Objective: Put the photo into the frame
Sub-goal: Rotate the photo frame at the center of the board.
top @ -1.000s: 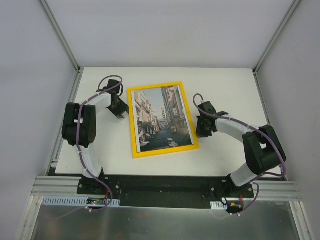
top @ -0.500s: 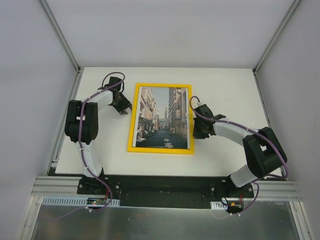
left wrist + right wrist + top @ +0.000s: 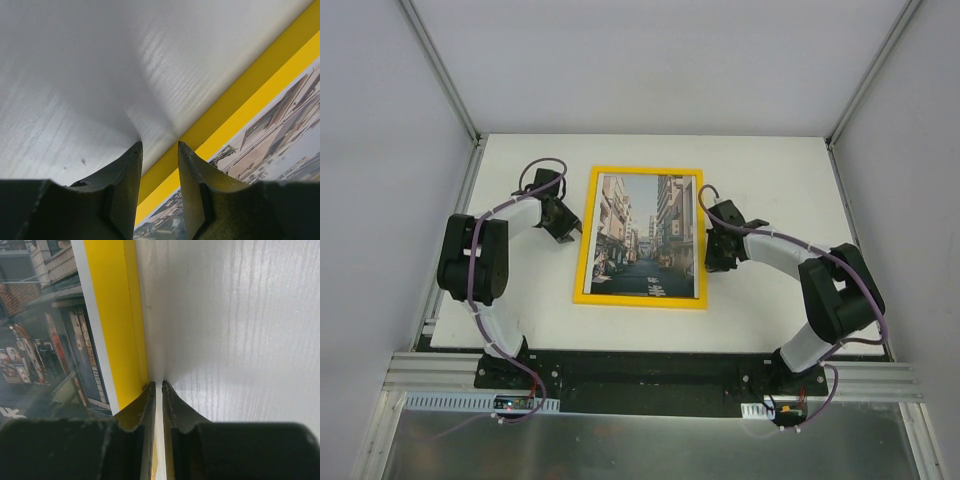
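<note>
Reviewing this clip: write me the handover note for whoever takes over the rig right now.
Left gripper: slightly open, empty, tips at the left edge of the frame.
Right gripper: fingers almost together, nothing seen between them, tips at the frame's right edge.
Frame: flat on the table, yellow front up, between the arms.
Photo: inside the frame, picture side up.
Done: photo appears seated.
Left: probably just confirm it sits square, then withdraw both arms. The back is hidden.

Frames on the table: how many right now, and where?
1. The frame lies flat in the middle of the table, the photo showing in it, left fingers beside its left edge, right fingers beside its right edge. No other seems hidden.
</note>
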